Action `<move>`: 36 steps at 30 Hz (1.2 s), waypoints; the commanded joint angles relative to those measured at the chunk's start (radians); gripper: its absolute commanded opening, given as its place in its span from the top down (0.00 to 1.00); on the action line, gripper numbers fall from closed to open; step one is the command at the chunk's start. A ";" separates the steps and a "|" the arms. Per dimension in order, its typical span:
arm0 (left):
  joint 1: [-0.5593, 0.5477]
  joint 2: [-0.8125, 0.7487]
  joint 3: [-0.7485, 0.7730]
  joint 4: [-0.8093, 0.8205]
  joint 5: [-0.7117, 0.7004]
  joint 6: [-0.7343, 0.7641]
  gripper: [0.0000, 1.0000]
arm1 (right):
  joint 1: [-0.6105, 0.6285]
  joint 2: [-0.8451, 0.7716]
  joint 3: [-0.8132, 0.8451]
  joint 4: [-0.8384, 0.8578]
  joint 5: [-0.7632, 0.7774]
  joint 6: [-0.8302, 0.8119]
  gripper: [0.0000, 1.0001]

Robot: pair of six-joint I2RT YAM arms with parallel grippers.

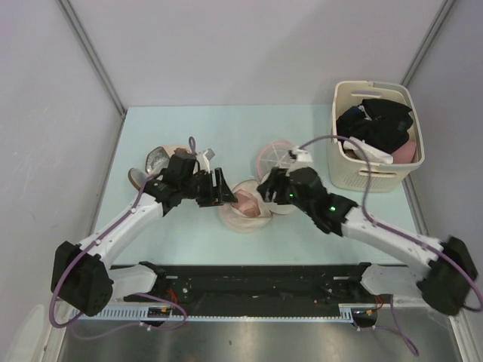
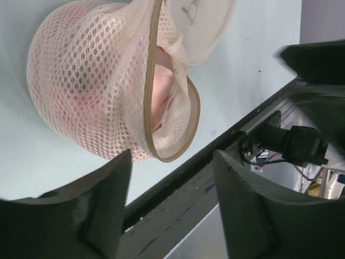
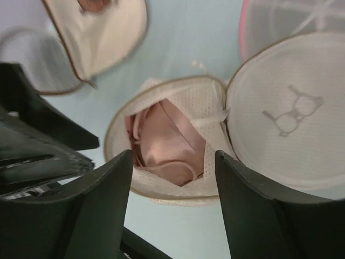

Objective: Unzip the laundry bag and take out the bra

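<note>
At the middle of the pale blue-green desk (image 1: 151,128) lies the pale pink-cream mesh drum-shaped laundry bag (image 1: 245,213). It is unzipped, and its round end flap (image 3: 285,118), which bears a small dark mark, is folded back toward 3 o'clock in the right wrist view. Inside the opening sits the soft pale pink bra (image 3: 175,148), a thin strap showing. The left fingers (image 1: 225,192) hang at the bag's 10 o'clock, spread apart and holding nothing. The right fingers (image 1: 264,192) hang at its 2 o'clock, likewise parted and empty, facing the opening. A flat pink disc with white spokes (image 1: 273,154) lies at the bag's 1 o'clock. A beige dome with a brown patch and silver lining (image 1: 155,161) lies farther out at 10 o'clock, and a cream slotted plastic basket (image 1: 343,170) of black and white clothes (image 1: 381,121) stands at 2 o'clock.
</note>
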 commanded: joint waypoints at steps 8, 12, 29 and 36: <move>-0.015 0.061 -0.063 0.048 -0.006 0.047 0.72 | 0.083 0.479 0.171 -0.029 -0.104 -0.016 0.28; -0.015 0.061 -0.050 0.037 -0.020 0.055 0.71 | 0.083 0.499 0.171 0.007 -0.127 -0.022 0.30; -0.015 -0.002 -0.041 0.008 -0.058 0.044 1.00 | 0.089 0.379 0.171 0.069 -0.120 -0.042 1.00; -0.015 0.030 -0.030 -0.021 -0.086 0.061 1.00 | 0.097 0.099 0.171 0.058 -0.131 -0.070 1.00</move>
